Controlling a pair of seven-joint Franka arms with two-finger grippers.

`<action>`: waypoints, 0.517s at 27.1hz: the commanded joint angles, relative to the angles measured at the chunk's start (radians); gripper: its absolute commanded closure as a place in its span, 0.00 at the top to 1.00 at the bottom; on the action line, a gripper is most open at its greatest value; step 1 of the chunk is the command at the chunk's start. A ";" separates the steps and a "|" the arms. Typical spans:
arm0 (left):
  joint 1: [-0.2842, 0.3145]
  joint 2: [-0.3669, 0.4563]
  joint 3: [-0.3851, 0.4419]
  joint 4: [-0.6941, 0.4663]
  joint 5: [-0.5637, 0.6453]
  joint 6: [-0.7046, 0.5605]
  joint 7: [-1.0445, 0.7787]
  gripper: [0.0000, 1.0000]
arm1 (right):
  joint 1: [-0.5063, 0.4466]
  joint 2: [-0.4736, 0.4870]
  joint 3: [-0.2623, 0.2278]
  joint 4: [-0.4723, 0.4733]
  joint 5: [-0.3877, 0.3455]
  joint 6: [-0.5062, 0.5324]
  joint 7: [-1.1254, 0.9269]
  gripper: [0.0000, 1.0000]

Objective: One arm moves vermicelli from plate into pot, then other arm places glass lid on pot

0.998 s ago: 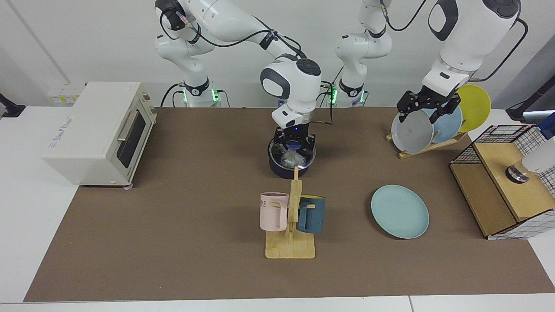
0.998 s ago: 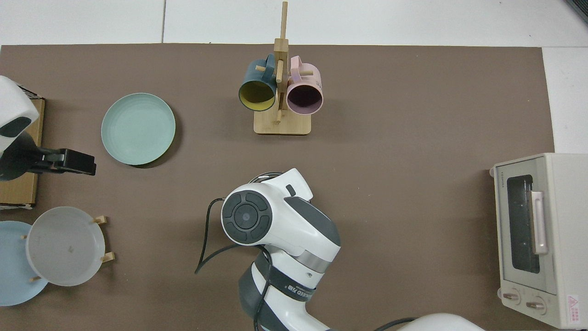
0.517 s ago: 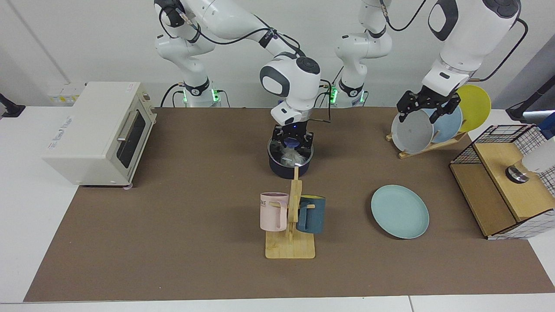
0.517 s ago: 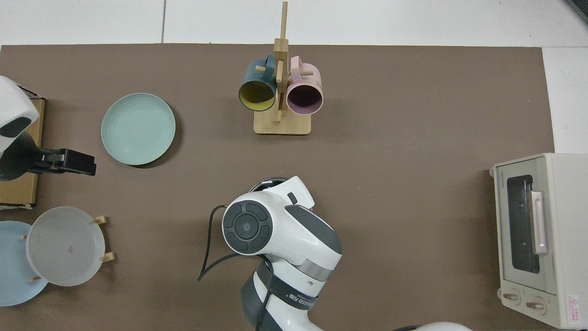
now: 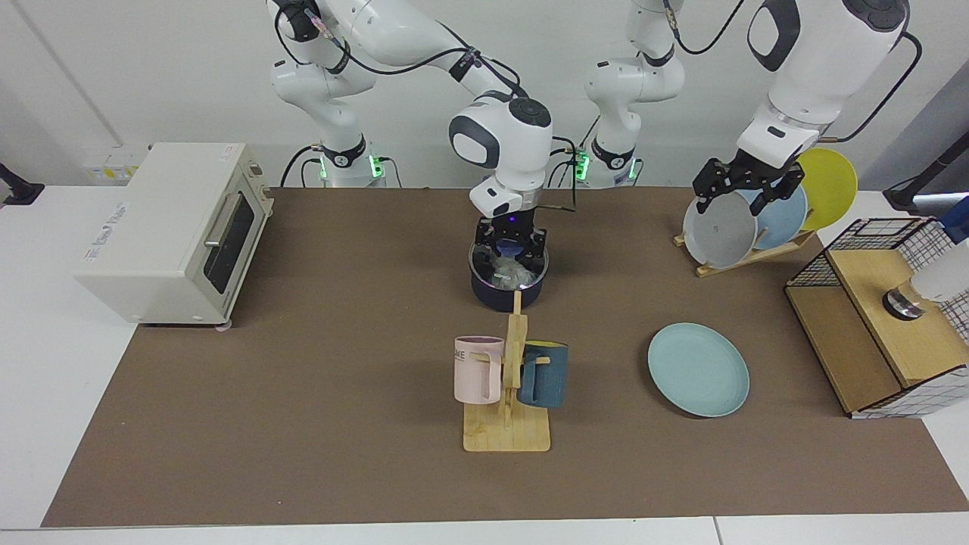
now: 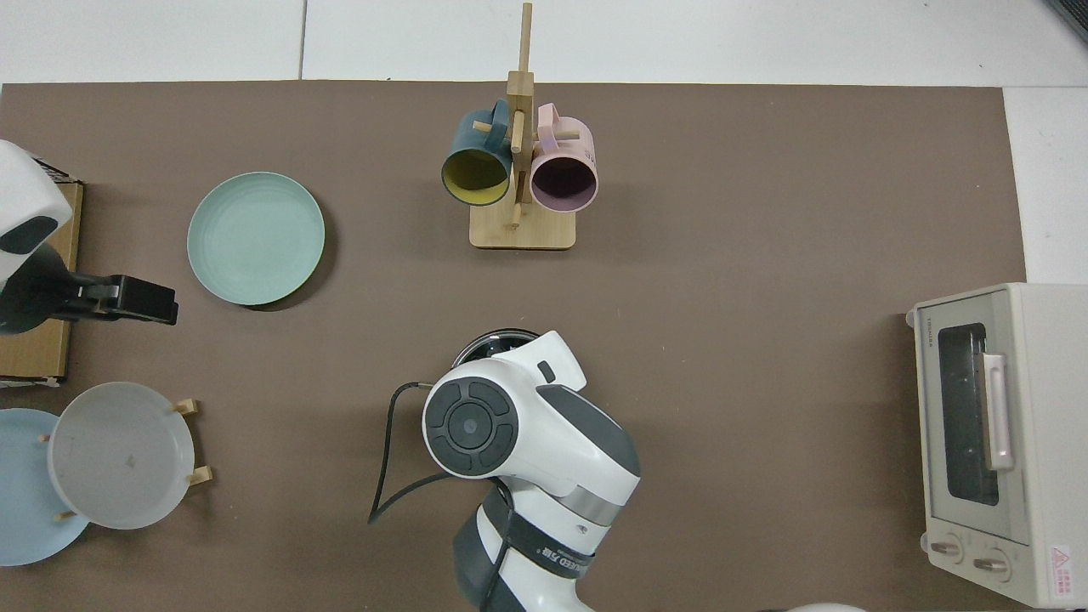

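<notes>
Facing view: right gripper point(image 5: 512, 244) just above the glass lid point(image 5: 509, 266) on the pot point(image 5: 506, 291), toward the mat's far edge, fingers closed on the blue knob. Vermicelli point(image 5: 509, 272) visible under the glass. Plate point(image 5: 698, 369) bare, nearer the mat's front. Left gripper point(image 5: 748, 184) waiting by the grey plate point(image 5: 719, 229), fingers spread.

Top view: lid rim point(image 6: 493, 340) peeking beside the right arm point(image 6: 527, 429); plate point(image 6: 255, 238) well apart.

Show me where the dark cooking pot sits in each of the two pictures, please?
Facing view: the pot stands mid-table, under the right gripper, just behind the mug stand.
Top view: only a sliver of its rim peeks out from under the white arm, below centre.
Shared landmark: the mug stand.
</notes>
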 commanded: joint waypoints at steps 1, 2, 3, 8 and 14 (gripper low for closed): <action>-0.003 0.016 0.000 0.033 0.018 -0.028 0.001 1.00 | -0.013 -0.021 0.012 -0.023 0.021 0.022 0.012 1.00; -0.003 0.016 0.000 0.033 0.018 -0.028 0.001 1.00 | -0.014 -0.023 0.011 -0.016 0.021 0.018 0.009 1.00; -0.003 0.016 0.000 0.033 0.018 -0.028 0.001 1.00 | -0.014 -0.023 0.011 -0.009 0.020 0.013 0.006 1.00; -0.003 0.016 0.000 0.033 0.018 -0.028 0.001 1.00 | -0.016 -0.024 0.008 0.001 0.020 -0.001 0.001 1.00; -0.003 0.016 0.000 0.033 0.018 -0.028 0.001 1.00 | -0.016 -0.035 0.003 0.020 0.020 -0.022 -0.019 1.00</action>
